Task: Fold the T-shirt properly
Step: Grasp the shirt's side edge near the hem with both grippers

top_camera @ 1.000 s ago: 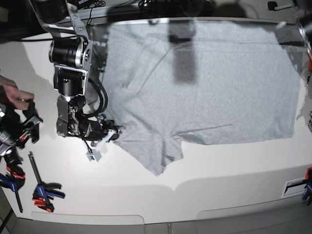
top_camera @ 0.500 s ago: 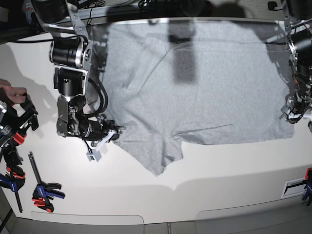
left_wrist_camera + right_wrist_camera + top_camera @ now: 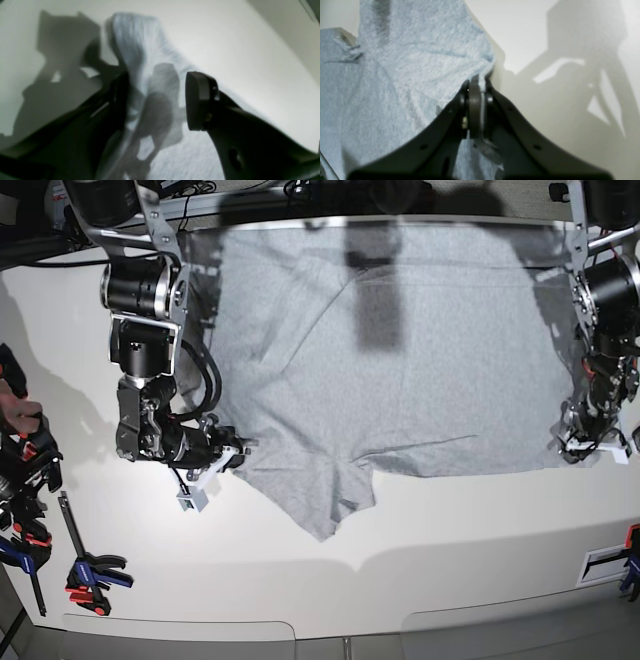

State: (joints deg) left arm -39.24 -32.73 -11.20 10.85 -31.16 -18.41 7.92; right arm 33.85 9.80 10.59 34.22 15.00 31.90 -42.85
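Since a moment ago my left arm has swung in over the shirt's corner at the right of the base view, where earlier there was only bare cloth, and the person's hand at the far left edge has pulled back toward the clamps. The large light heather-grey cotton T-shirt (image 3: 400, 360) lies spread plain side up across the broad white table (image 3: 300, 580), one sleeve pointing toward the near edge. My right gripper (image 3: 475, 86) has its jaws pressed together on a pinch of the shirt's edge, cloth fanning away from the pads. My left gripper (image 3: 155, 100) stands with its jaws apart, a raised ridge of grey cloth running between them, one dark pad (image 3: 200, 100) clear of the fabric. Small red, blue and black spring clamps (image 3: 90, 575) lie at the table's left.
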